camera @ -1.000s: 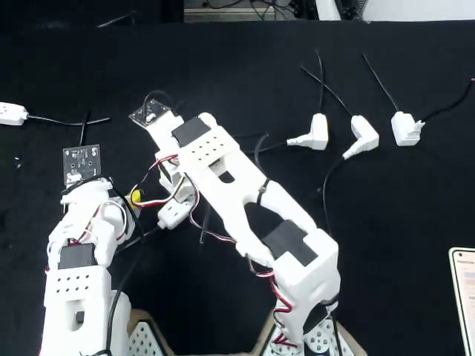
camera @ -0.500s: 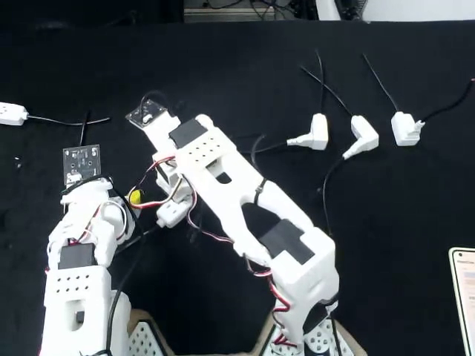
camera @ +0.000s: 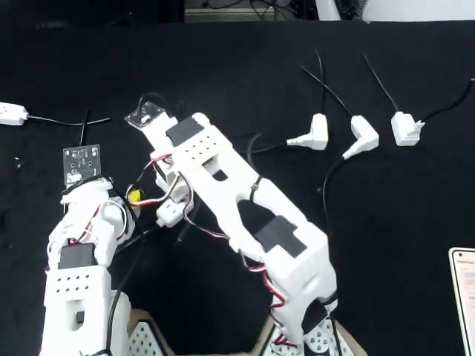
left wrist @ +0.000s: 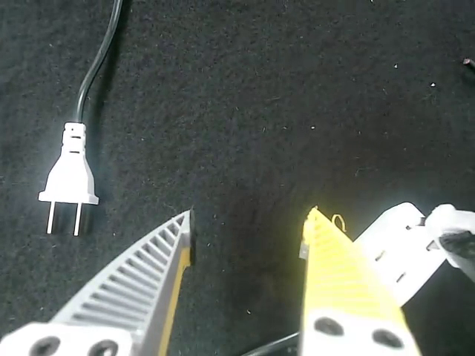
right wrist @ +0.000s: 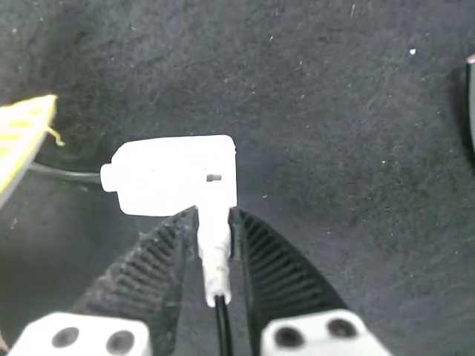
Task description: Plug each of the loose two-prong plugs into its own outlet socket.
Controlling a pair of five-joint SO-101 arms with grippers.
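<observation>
Plug (right wrist: pixel 214 263) clenched by neck in right claw (right wrist: pixel 214 219), butted against outlet socket (right wrist: pixel 174 176) mid-frame, likely for straight push-in. Left claw (left wrist: pixel 250 215) released; second plug (left wrist: pixel 69 182) left loose at left edge.

Phone (camera: pixel 464 293) cut by edge; plug (right wrist: pixel 213 256) prongs hidden at socket (right wrist: pixel 174 176).

Got three white sockets (camera: pixel 315 133) (camera: pixel 361 137) (camera: pixel 404 127) in a row off to the far right, each already plugged by the look of it. Fourth socket (right wrist: pixel 174 174) lying flat nearer the arms, a plug (right wrist: pixel 213 259) held at it and pinched in the right gripper (right wrist: pixel 214 213). One last plug (left wrist: pixel 69 178), white, lying flat and loose, both prongs bare, well apart from that fourth socket.
</observation>
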